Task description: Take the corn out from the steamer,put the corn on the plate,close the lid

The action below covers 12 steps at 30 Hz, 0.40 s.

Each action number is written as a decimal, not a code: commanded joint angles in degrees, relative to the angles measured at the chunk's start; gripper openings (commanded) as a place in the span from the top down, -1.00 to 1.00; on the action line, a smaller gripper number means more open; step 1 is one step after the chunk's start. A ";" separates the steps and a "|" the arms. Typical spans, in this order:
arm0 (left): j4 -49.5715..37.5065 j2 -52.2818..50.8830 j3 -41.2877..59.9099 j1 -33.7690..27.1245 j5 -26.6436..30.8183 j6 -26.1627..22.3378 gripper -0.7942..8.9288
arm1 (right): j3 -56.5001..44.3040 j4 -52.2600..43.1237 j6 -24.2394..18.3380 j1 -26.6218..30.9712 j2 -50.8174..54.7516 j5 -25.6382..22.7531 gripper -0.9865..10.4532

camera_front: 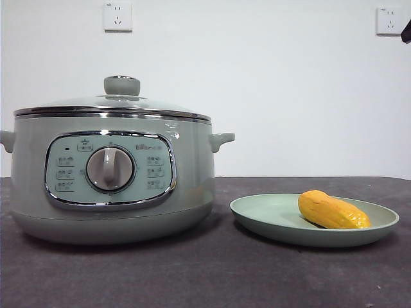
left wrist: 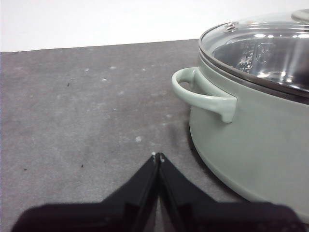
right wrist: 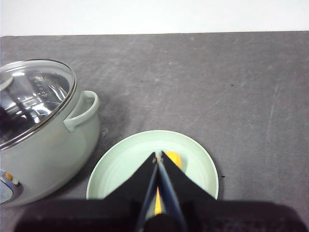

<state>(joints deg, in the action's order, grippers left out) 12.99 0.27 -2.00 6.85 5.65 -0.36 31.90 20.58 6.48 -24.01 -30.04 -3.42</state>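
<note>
Here, the small yellow-orange corn cob (camera_front: 332,211) is lying on the shallow pale green plate (camera_front: 270,226), which is sitting just beside the big round grey-green steamer pot (camera_front: 112,176) on the dark table (camera_front: 212,276). The domed glass lid with its grey-green knob (camera_front: 122,85) is resting closed on the steamer. I am holding my right gripper (right wrist: 158,155) above the plate, jaws pressed together and gripping nothing. My left gripper (left wrist: 157,156) is hovering near the steamer's side handle (left wrist: 203,94), likewise closed and empty.
</note>
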 commanded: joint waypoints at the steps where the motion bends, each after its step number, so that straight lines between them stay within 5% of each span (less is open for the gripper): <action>1: -0.22 -0.17 0.83 -0.22 0.15 0.55 0.84 | -0.13 -0.31 0.55 -0.04 0.07 0.04 0.82; 12: -0.22 -0.17 0.83 -0.22 0.15 0.55 0.84 | -0.13 0.94 -0.17 0.00 1.20 -0.50 0.82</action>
<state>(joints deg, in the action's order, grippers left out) 13.02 0.27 -2.00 6.85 5.63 -0.36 31.90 21.56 6.44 -24.01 -29.36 -3.70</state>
